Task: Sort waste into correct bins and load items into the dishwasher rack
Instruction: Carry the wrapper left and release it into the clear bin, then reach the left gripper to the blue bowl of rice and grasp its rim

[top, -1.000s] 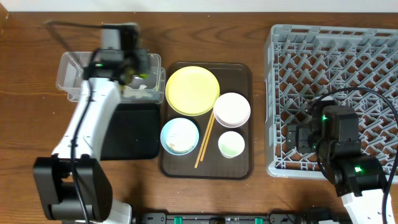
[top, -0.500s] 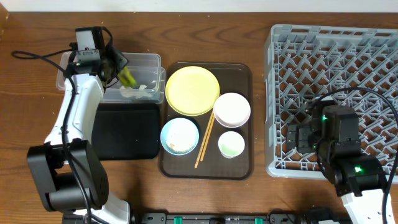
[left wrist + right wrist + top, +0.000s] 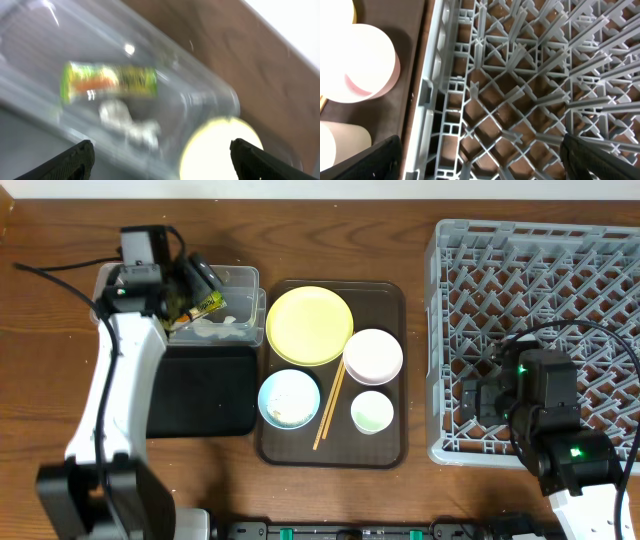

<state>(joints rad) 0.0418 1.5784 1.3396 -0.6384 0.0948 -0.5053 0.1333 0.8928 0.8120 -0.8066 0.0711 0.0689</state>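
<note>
**A:** Where is the small green-and-orange snack wrapper point(image 3: 110, 82) sitting?

**B:** It is lying inside the clear plastic rectangular tub point(image 3: 237, 278), beside crumpled white tissue bits point(image 3: 127, 122). Your left gripper point(image 3: 161, 149) is hanging above with fingers spread wide, gripping nothing.

**A:** What is worrying you there?

**B:** That wrist view is coming through blurred, so you are steering half blind. Spread fingers are risking a knock on the light tub wall, shoving it onto the shallow black rectangular plastic tray point(image 3: 210, 395) just beside it.

**A:** And the middle?

**B:** On the dark brown serving tray point(image 3: 395, 370), the thin wooden chopsticks point(image 3: 329, 408) are lying between the light blue bowl point(image 3: 289, 399) and the white bowl point(image 3: 373, 356). Lifting either bowl carelessly is likely rolling them away.

**A:** The right?

**B:** Your right gripper point(image 3: 481, 145) is hovering, jaws apart and empty, over the edge of the large square grey plastic dishwasher rack point(image 3: 540, 250). Dropping there is risking a snag on 1 peg.
</note>
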